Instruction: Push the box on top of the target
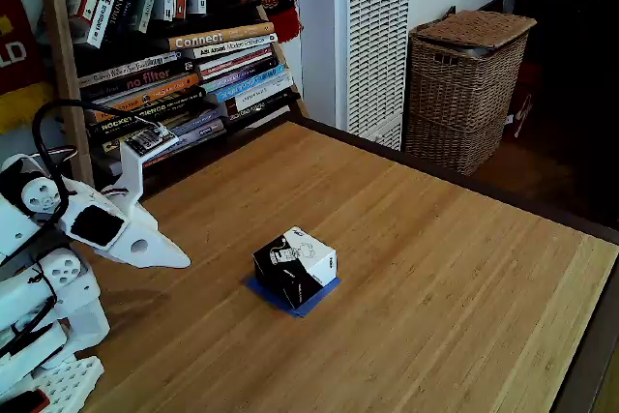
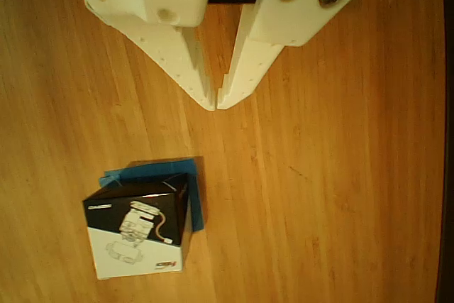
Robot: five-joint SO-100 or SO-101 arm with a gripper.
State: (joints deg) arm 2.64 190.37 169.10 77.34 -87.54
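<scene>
Closed to a narrow slit, empty, claw (image 2: 216, 102) hovers clear of box (image 2: 138, 228), which sits below-left over target (image 2: 197, 204). Push apparently complete; withdrawal advised.

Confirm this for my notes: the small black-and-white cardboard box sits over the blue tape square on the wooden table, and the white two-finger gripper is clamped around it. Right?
Not quite. The small black-and-white cardboard box does sit over the blue tape square on the wooden table, but the white two-finger gripper is not clamped around it. The other view shows its fingertips nearly together, apart from the box, with bare wood between.
</scene>
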